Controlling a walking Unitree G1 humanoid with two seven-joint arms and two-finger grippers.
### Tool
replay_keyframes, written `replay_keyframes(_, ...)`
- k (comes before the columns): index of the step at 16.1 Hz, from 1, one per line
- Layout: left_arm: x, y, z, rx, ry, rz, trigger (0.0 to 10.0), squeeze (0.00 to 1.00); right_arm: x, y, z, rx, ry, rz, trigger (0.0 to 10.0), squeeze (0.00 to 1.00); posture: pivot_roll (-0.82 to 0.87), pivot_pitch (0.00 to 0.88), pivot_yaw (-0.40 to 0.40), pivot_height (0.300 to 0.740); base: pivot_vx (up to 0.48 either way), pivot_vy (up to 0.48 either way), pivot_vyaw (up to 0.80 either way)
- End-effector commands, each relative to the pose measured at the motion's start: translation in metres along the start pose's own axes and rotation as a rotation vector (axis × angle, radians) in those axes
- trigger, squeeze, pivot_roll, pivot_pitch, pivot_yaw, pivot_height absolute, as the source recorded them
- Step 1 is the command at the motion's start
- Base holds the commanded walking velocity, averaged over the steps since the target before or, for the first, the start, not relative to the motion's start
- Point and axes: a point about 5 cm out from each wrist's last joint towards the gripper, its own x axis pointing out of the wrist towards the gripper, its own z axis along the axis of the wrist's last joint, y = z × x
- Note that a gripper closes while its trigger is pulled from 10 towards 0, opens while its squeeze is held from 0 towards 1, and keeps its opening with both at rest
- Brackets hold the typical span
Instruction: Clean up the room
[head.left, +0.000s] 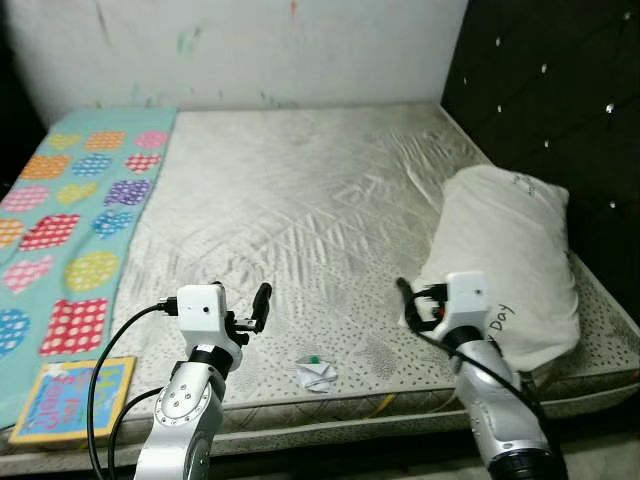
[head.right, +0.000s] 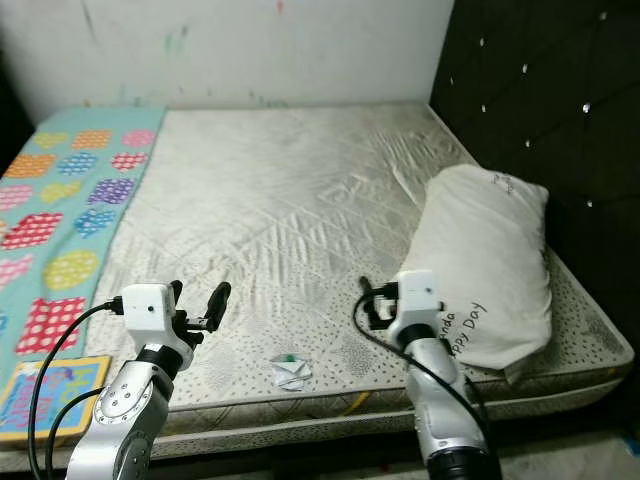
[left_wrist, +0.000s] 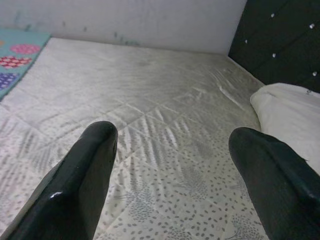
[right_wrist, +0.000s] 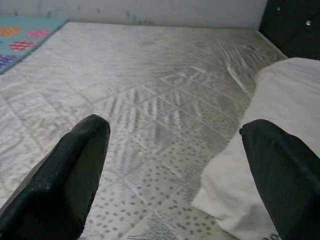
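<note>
A small crumpled white wrapper (head.left: 316, 372) with a green spot lies on the bare mattress (head.left: 300, 200) near its front edge, between my two arms. A white pillow (head.left: 505, 260) with printed writing rests at the right side of the bed. My left gripper (head.left: 245, 312) hovers open over the mattress, to the left of the wrapper and a little beyond it; its fingers (left_wrist: 85, 175) stand wide apart with nothing between them. My right gripper (head.left: 415, 303) is open too, close beside the pillow's (right_wrist: 280, 125) near left edge.
A teal blanket (head.left: 70, 230) with coloured hearts and dotted circles covers the bed's left side. A picture book (head.left: 75, 397) lies on its front corner. A black tufted headboard (head.left: 560, 90) runs along the right, a marked white wall (head.left: 250, 50) behind.
</note>
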Motion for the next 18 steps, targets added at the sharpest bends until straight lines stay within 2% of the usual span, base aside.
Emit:
replay_keyframes(1,-0.0003,0.0032,-0.0031,0.009,0.017,0.021,10.0,0.0,0.0013,0.0003,0.0034,-0.007,-0.013,0.008,10.0,0.0,-0.04,0.0,-0.021,0.74,0.0,0.0,0.0)
replay_keyframes(3,0.0001,0.0031,-0.0035,0.008,0.02,0.028,10.0,0.0,0.0015,0.0009,0.0038,-0.023,-0.014,0.016,10.0,0.0,-0.04,0.0,-0.023,0.74,0.0,0.0,0.0)
replay_keyframes(9,0.0001,0.0046,-0.0051,0.001,0.032,0.05,10.0,0.0,0.0018,0.0004,0.0034,-0.028,-0.01,0.01,10.0,0.0,-0.04,0.0,-0.025,0.74,0.0,0.0,0.68)
replay_keyframes(18,0.0007,0.0046,-0.0063,-0.016,0.045,0.049,10.0,0.0,0.0012,-0.001,0.0028,-0.004,-0.01,-0.003,10.0,0.0,-0.05,0.0,-0.021,0.74,0.0,0.0,0.0)
